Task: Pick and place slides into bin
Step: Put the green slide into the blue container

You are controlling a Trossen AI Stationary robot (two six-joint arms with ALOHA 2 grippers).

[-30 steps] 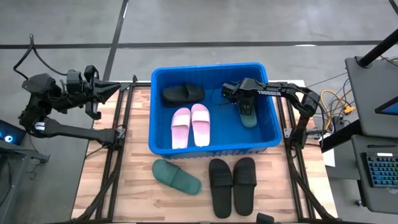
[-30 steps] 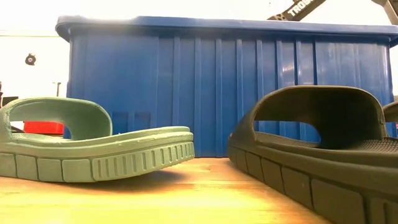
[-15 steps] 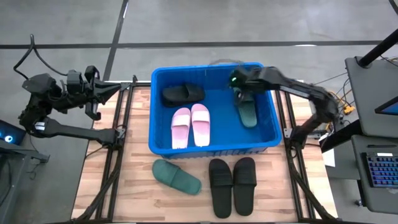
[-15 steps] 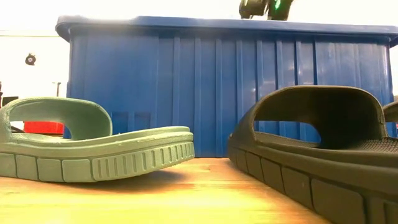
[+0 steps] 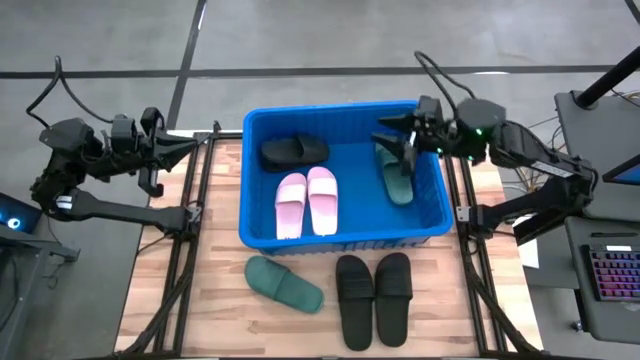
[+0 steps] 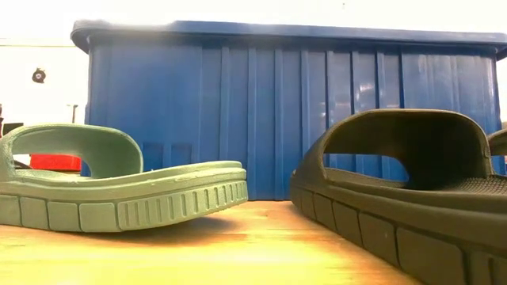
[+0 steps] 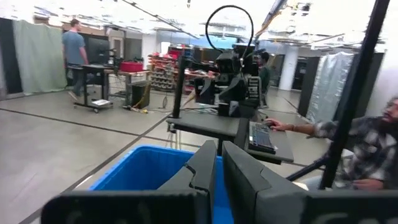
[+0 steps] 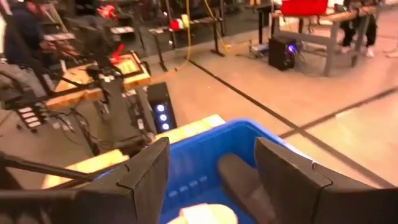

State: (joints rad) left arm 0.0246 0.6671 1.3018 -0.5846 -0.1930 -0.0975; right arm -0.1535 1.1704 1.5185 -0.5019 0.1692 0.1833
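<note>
The blue bin [image 5: 430, 225] stands mid-table and holds one black slide [image 5: 295, 151], the pale pink pair [image 5: 307, 201] and one dark green slide [image 5: 396, 176], all lying flat on its floor. A second dark green slide [image 5: 285, 283] and a black pair [image 5: 373, 296] lie on the table in front of the bin; they also show in the low view, the green one [image 6: 119, 194] and a black one [image 6: 412, 190]. My right gripper [image 5: 393, 137] hangs open and empty above the bin's far right corner. My left gripper [image 5: 186, 146] is shut and empty beyond the table's left edge.
The bin's front wall [image 6: 293, 111] rises right behind the slides on the table. Bare wood lies left of the green slide and along the near edge. Black frame rails run along both sides of the table. People and desks show in the room beyond.
My right gripper has risen out of the bin from beside the dark green slide. The dark green slide stays flat on the bin's floor.
</note>
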